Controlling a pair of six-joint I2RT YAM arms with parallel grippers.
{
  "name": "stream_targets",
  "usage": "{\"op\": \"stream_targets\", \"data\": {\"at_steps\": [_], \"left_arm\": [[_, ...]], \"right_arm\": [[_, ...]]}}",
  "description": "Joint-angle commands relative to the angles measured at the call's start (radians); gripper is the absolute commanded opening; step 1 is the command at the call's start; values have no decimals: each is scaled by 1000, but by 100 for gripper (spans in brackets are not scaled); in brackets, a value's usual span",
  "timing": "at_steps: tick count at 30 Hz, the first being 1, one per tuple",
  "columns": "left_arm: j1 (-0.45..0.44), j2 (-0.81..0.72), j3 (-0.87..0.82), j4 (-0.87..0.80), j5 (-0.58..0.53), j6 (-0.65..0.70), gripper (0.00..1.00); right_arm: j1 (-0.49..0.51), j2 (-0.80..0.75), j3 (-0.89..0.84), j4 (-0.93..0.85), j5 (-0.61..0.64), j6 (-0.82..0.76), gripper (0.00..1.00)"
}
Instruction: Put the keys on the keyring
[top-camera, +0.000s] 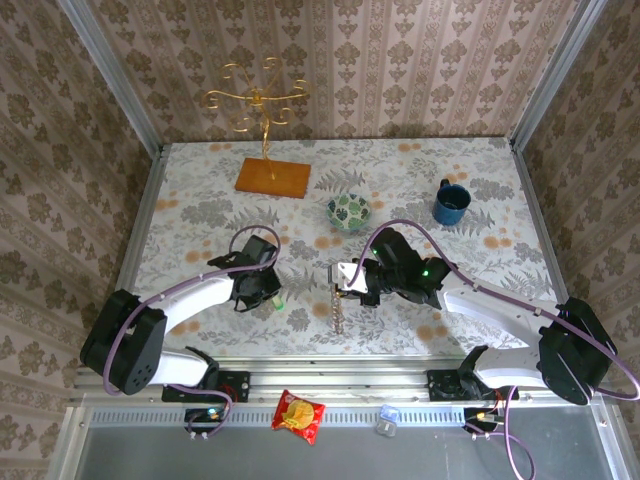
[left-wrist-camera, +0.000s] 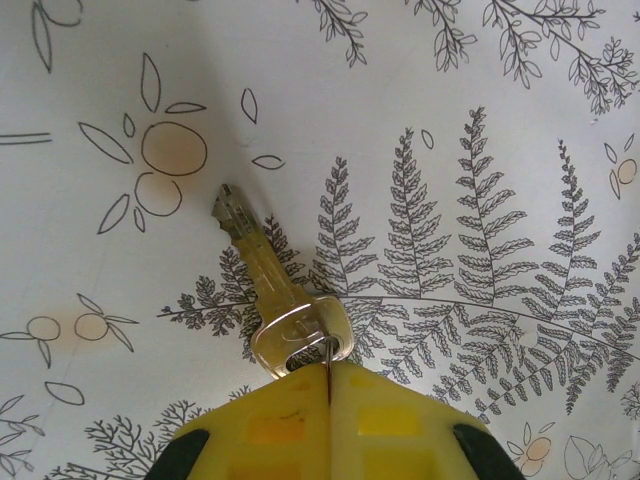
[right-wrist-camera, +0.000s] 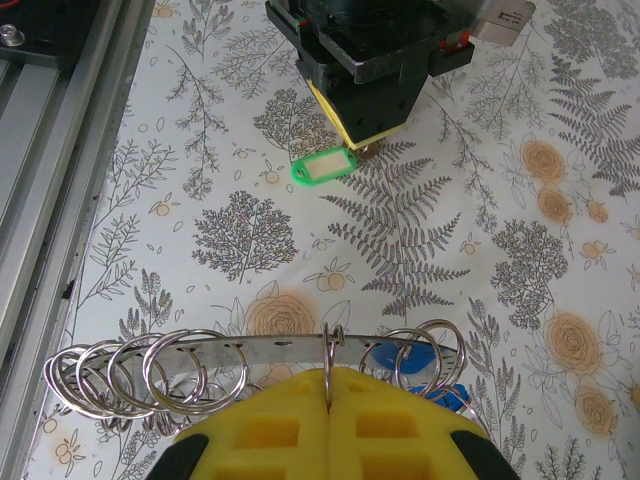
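Observation:
My left gripper is shut on a thin wire loop that passes through the head of a small metal key. The key lies flat on the patterned table, blade pointing away. Its green plastic tag rests on the table under the left gripper, and shows as a green speck from above. My right gripper is shut on a split ring of the keyring, a flat grey metal band with several split rings. A blue tag hangs from it. From above the keyring dangles below the right gripper.
A green-patterned bowl sits mid-table and a blue mug stands at the back right. A wooden board with a gold wire stand is at the back. A red-and-yellow snack packet lies in front of the rail.

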Motion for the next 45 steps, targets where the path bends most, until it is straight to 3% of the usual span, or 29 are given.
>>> {"op": "stream_targets", "data": {"at_steps": [1,5,10,24,32,36,45], "left_arm": [[6,-9,-4,-9,2,6,0],[2,-43,14,-52,-12,54,0],[-25,-154,41,-94,-29,238,0],[-87,-636,-78,170,191,1027,0],[-89,-614,-37,153,357,1355,0],[-103,-611,-56,195,512,1570,0],[-139,-604,-112,300,606,1807,0]], "right_arm": [[4,-18,29,-39,-22,-15,0],[3,-20,29,-40,-22,-16,0],[3,-21,30,-39,-30,-13,0],[-1,-36,27,-8,-98,6,0],[3,-14,50,-20,-159,2,0],[2,-4,55,-20,-195,-2,0],[10,26,98,-80,-215,-37,0]]}}
